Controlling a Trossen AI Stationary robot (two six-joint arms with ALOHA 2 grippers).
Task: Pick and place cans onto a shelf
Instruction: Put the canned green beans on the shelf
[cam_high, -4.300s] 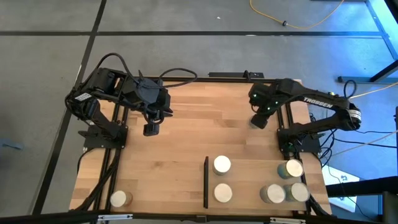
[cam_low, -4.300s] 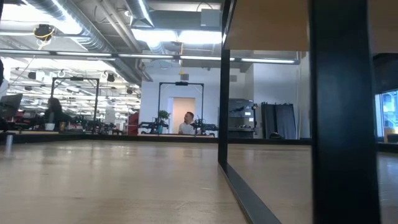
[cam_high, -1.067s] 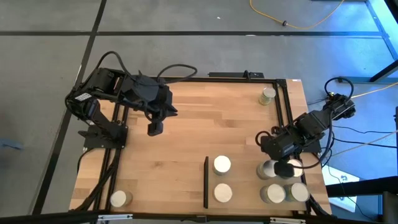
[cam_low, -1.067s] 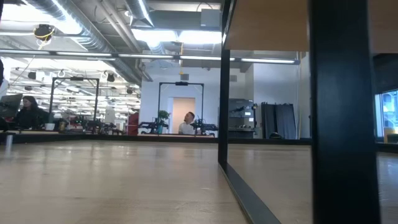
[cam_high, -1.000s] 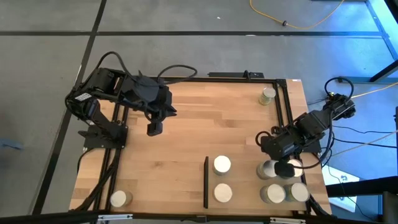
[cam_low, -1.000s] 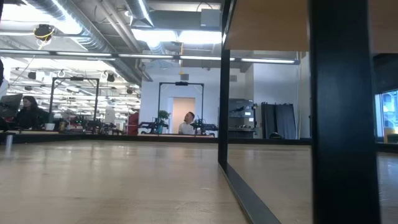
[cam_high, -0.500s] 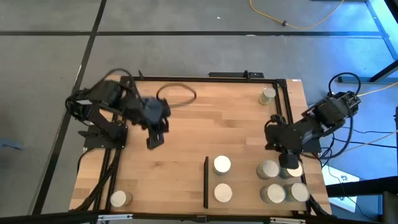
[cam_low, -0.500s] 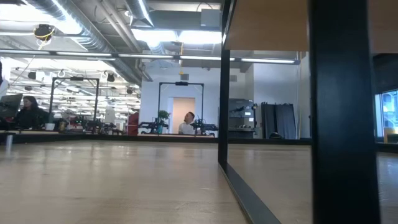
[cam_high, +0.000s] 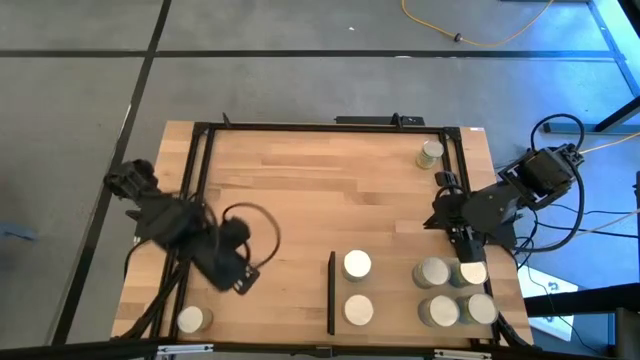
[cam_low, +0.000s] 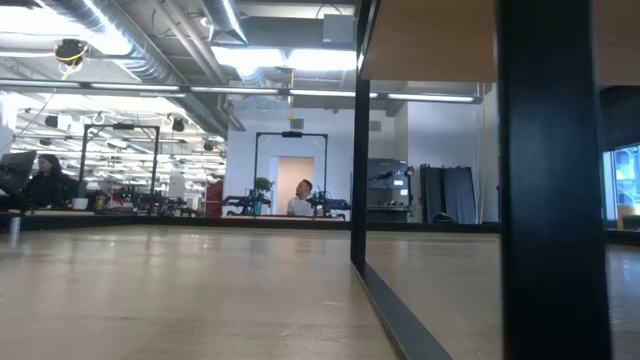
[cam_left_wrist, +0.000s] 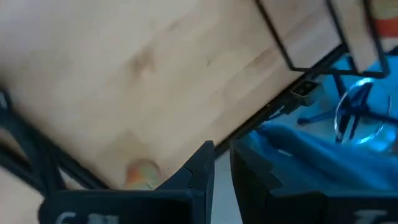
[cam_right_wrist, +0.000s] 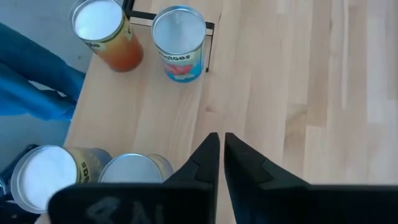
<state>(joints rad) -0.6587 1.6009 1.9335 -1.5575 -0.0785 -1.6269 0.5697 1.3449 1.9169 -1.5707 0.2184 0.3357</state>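
Several cans stand upright on the shelf (cam_high: 395, 290), to the right of its black bar (cam_high: 331, 292): two by the bar (cam_high: 357, 264) (cam_high: 359, 309) and several at the right (cam_high: 432, 272) (cam_high: 438, 311) (cam_high: 481, 308). One can (cam_high: 190, 319) stands at the near left corner and one (cam_high: 430, 152) at the far right. My right gripper (cam_high: 465, 250) is shut and empty, above the right group; its wrist view (cam_right_wrist: 221, 149) shows cans (cam_right_wrist: 179, 40) (cam_right_wrist: 106, 31) ahead. My left gripper (cam_high: 243, 282) (cam_left_wrist: 222, 163) is slightly open and empty, just short of the near-left can (cam_left_wrist: 142, 172).
A black frame (cam_high: 200, 160) runs round the tabletop. The middle and far left of the tabletop (cam_high: 320, 190) are bare wood. In the low view the shelf's black posts (cam_low: 555, 180) stand close in front of the camera. People sit in the room beyond.
My left gripper has swung fast from the far left middle of the table toward the near left corner, close to the lone can there. My right gripper has risen and moved a little toward the near edge, over the right group of cans; the cans stand still.
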